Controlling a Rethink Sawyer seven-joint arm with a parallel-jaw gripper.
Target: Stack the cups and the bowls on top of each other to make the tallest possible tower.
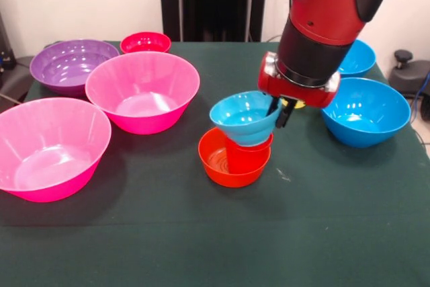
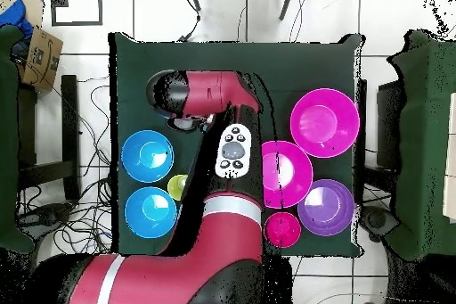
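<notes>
In the front view a small orange bowl stands mid-table with the red cup in it. Part of the cup's side shows. The small light-blue bowl is held over the cup, slightly tilted. My gripper comes down at its right rim, one dark finger inside and one outside, shut on that rim. A bit of the yellow cup peeks out behind the gripper. It shows plainly from overhead. There the arm hides the stack and the gripper.
Two large blue bowls stand right of the stack. Left are two large pink bowls, a purple bowl and a small red bowl. The dark green table runs toward the front edge.
</notes>
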